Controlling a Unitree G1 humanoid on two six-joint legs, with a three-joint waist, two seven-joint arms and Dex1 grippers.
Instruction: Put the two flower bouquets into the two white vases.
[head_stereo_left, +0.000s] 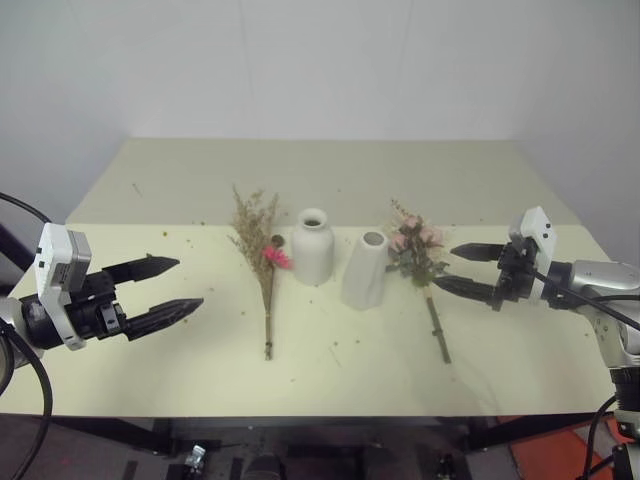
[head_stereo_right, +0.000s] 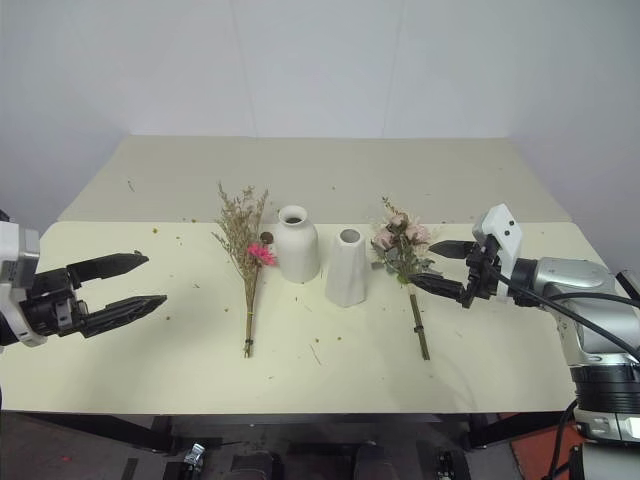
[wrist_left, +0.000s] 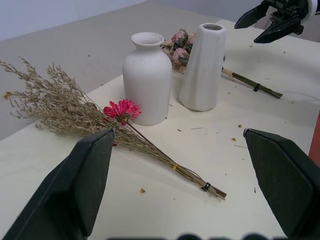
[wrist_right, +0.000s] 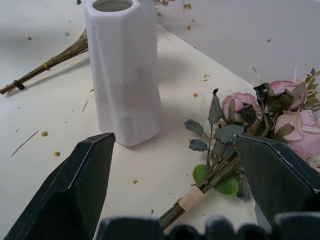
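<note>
Two white vases stand mid-table: a bottle-shaped vase (head_stereo_left: 312, 247) and a taller tapered vase (head_stereo_left: 365, 270) to its right. The dry grass bouquet with a pink daisy (head_stereo_left: 262, 256) lies flat left of the bottle vase, stems toward the table's front. The pink rose bouquet (head_stereo_left: 418, 252) lies flat right of the tapered vase. My left gripper (head_stereo_left: 165, 290) hovers open at the table's left, apart from the grass bouquet. My right gripper (head_stereo_left: 466, 269) is open just right of the rose bouquet's stems (wrist_right: 200, 192), nothing held.
The cream table (head_stereo_left: 340, 380) is speckled with small plant crumbs. Its front edge runs close below the bouquets' stem ends. A white wall stands behind the far edge.
</note>
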